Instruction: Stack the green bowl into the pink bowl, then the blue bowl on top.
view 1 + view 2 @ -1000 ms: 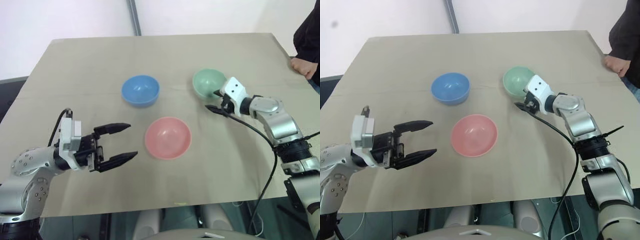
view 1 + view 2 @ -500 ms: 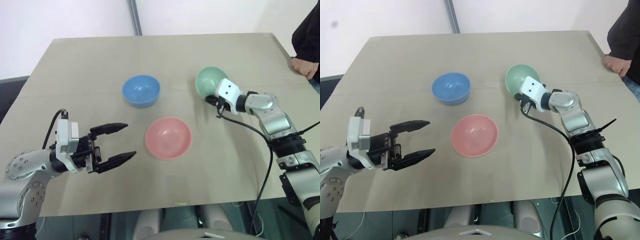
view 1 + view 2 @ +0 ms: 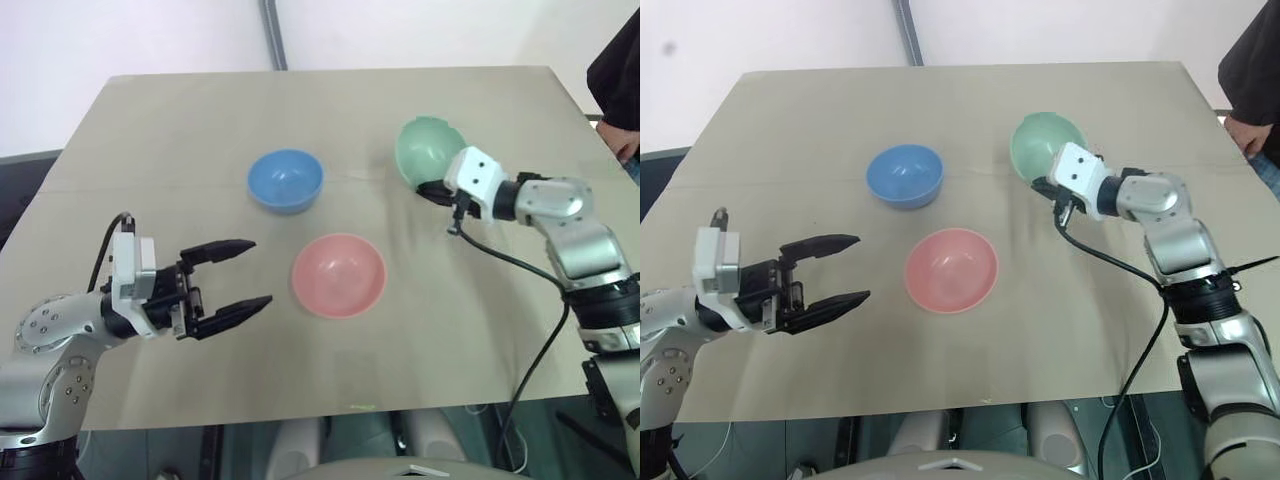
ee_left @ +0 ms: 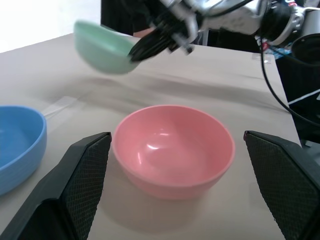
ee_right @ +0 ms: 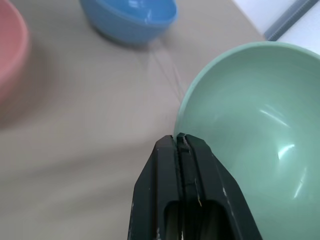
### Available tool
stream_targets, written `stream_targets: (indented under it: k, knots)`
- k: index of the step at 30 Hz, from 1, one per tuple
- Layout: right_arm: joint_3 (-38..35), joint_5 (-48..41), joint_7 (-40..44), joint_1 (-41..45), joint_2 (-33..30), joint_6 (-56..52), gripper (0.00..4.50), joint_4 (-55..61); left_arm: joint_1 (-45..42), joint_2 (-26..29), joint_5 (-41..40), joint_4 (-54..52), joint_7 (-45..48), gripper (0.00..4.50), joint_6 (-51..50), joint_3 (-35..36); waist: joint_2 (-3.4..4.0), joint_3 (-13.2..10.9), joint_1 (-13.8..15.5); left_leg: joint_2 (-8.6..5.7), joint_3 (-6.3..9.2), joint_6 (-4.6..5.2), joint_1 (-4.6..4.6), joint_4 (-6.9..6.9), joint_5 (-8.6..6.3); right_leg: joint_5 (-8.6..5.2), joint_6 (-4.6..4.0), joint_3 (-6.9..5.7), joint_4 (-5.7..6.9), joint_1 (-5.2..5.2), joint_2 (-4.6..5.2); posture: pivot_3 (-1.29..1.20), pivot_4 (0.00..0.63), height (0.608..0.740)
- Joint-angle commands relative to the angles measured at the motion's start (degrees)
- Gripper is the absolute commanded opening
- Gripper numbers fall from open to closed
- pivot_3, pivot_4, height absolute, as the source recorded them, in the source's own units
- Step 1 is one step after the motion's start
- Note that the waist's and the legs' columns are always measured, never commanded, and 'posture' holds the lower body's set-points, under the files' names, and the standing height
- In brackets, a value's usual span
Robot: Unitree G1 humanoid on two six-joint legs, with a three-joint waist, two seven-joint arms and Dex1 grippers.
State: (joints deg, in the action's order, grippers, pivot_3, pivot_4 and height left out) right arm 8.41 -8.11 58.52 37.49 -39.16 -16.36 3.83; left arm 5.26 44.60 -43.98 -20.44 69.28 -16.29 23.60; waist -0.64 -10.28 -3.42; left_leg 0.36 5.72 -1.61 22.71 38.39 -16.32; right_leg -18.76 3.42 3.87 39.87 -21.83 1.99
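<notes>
Now my right gripper (image 5: 181,142) has its fingers clenched on the green bowl's (image 3: 425,150) near rim, tilted clear of the bench (image 3: 160,130); the pink bowl (image 3: 338,275) lies toward my left gripper (image 3: 240,275), whose fingers are spread and empty.

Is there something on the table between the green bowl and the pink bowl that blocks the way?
Nothing visible does. The right gripper is shut on the green bowl, lifted and tilted, and only bare table lies between it and the pink bowl.
</notes>
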Motion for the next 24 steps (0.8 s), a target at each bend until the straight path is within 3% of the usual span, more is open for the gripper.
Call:
stream_targets:
  k: [1, 4, 9, 17, 20, 24]
  knots:
    - [-3.2, -15.1, 10.8, -3.2, -4.4, -6.8, 0.04, 16.4, -1.0, 0.3, 0.5, 4.1, 2.6, 4.5, 2.2, 1.0, 0.02, 0.0, 0.1, 0.0, 0.02, 0.01, 0.01, 0.0, 0.0, 0.0, 0.0, -0.02, -0.01, 0.0, 0.0, 0.0, 0.15, 0.74]
    - [-1.6, -20.9, 13.4, -3.5, -4.8, -10.7, 0.04, 21.8, -2.5, 1.1, 1.9, 7.8, 4.6, 4.5, 3.6, 0.6, 0.01, 0.0, -0.2, 0.02, 0.01, 0.02, -0.02, 0.01, -0.01, 0.0, 0.0, -0.02, 0.03, 0.02, -0.01, 0.0, 0.15, 0.74]
    - [3.3, -23.1, 14.4, -1.3, -1.8, -12.7, 0.04, 24.6, -5.1, 1.7, 3.2, 11.4, 6.4, 4.5, 4.6, -0.1, 0.0, 0.0, 0.1, -0.01, 0.07, 0.03, -0.14, 0.05, -0.01, 0.0, 0.0, -0.1, 0.05, 0.15, -0.01, 0.0, 0.15, 0.74]
    - [10.2, -15.7, 15.5, 1.0, 2.1, -6.7, 0.04, 17.1, -5.1, 1.8, 3.6, 10.4, 5.7, 4.5, 4.1, 0.2, -0.02, 0.0, 0.1, -0.02, 0.12, -0.13, -0.03, 0.05, 0.08, 0.0, 0.0, -0.13, -0.01, 0.05, 0.0, 0.0, 0.15, 0.74]
    - [10.4, -15.6, 15.7, 1.4, 2.5, -7.2, 0.89, 16.0, -3.8, 2.1, 3.2, 9.6, 5.6, 4.5, 4.0, 1.5, -0.02, 0.0, 0.1, -0.02, 0.12, -0.13, -0.01, 0.05, 0.07, 0.0, 0.0, -0.13, -0.01, 0.04, 0.01, 0.0, 0.15, 0.74]
    - [8.0, -16.7, 13.3, 0.9, 3.0, -8.6, 2.61, 17.9, -3.4, 2.3, 3.2, 9.3, 5.1, 4.5, 4.0, 1.8, -0.02, 0.0, 0.1, 0.0, 0.14, -0.13, -0.02, 0.05, 0.07, 0.0, 0.0, -0.13, 0.01, 0.03, 0.0, 0.0, 0.15, 0.74]
